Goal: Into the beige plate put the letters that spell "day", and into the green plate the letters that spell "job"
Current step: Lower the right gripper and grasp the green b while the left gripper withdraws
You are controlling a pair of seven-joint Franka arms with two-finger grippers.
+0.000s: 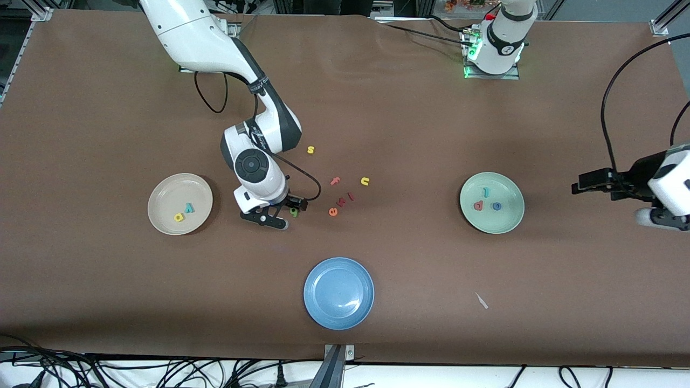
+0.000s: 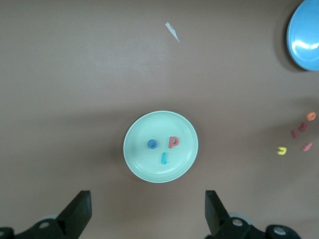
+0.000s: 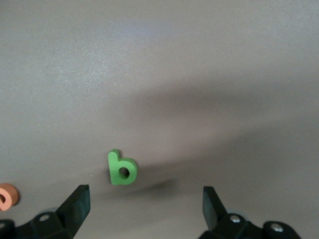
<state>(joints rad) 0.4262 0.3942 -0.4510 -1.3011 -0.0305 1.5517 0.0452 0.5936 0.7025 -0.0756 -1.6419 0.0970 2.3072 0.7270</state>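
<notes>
Flat on the table, the green "b" lies (stem sideways) under the right gripper's spread fingers.

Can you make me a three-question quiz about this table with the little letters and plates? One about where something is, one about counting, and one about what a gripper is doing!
1. Where is the blue o?
A. In the green plate
B. In the blue plate
C. On the bare table

2. How many letters lie in the beige plate?
A. None
B. Two
C. Four

3. What is the right gripper doing?
A. Squeezing the orange e
B. Resting in the blue plate
C. Open over the green b

Answers:
1 A, the o sits beside the red d and teal j.
2 B, only the yellow a and teal y are there.
3 C, its fingers stand apart with the b on the table between them.
</notes>
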